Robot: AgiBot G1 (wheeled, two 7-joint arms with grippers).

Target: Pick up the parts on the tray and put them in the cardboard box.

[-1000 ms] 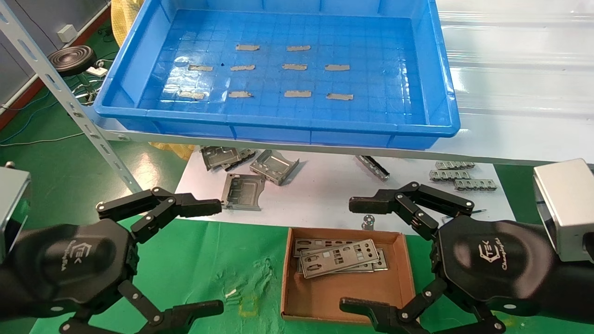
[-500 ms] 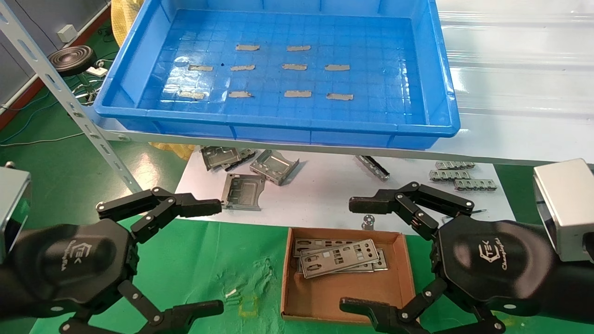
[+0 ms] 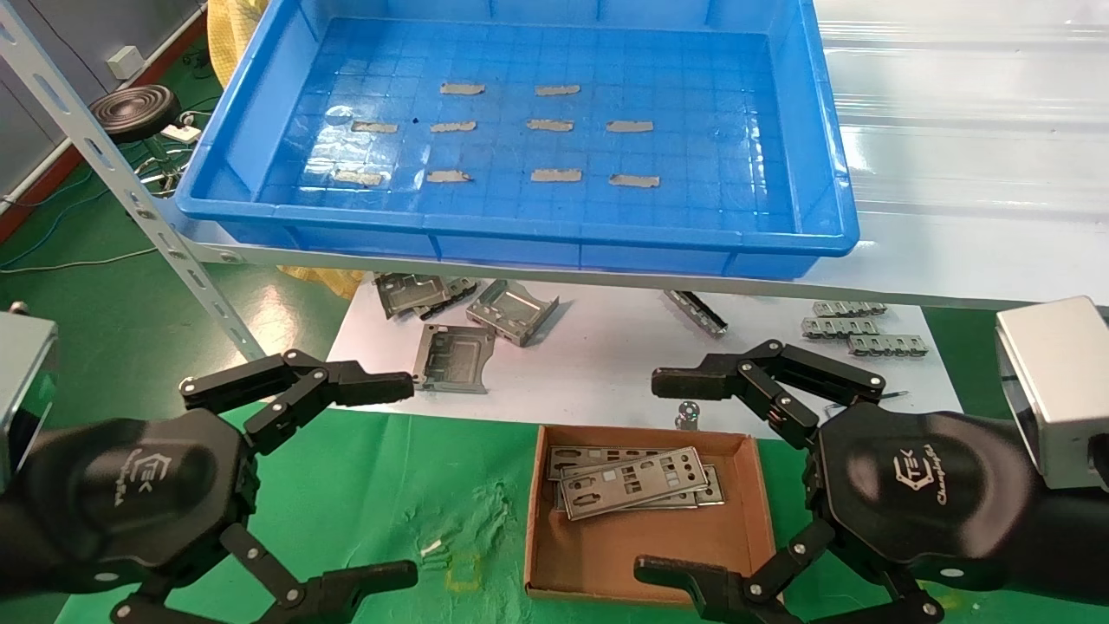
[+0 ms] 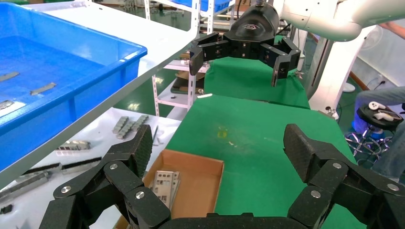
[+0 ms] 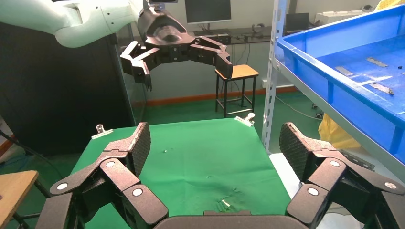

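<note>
Head view: left gripper (image 3: 394, 477) and right gripper (image 3: 671, 472) both hover low over the green cloth (image 3: 390, 485), jaws spread wide, nothing between them. The cardboard box (image 3: 645, 555) sits just inboard of the right gripper, between the two grippers but nearer the right one. Inside it lies a small stack of parts (image 3: 632, 483) against the box's far wall, flat, long axis running left-right, the top plate slightly skewed with its right end farther away. The tray (image 3: 836, 208) rests on the shelf well beyond both grippers; its grid floor shows only grey tape strips (image 3: 554, 125). Folded metal brackets (image 3: 511, 310) lie on the white sheet (image 3: 606, 355) beyond the left gripper's fingertips.

Left wrist view: shows the box (image 4: 210, 191) from its side, the parts (image 4: 165, 187) at one end, and the right gripper (image 4: 233, 62) farther off, fingers spread.

Right wrist view: the box is out of frame; the green cloth (image 5: 200, 157) and the distant left gripper (image 5: 184, 64), also spread, are visible, with the tray's wall (image 5: 334, 76) alongside.
</note>
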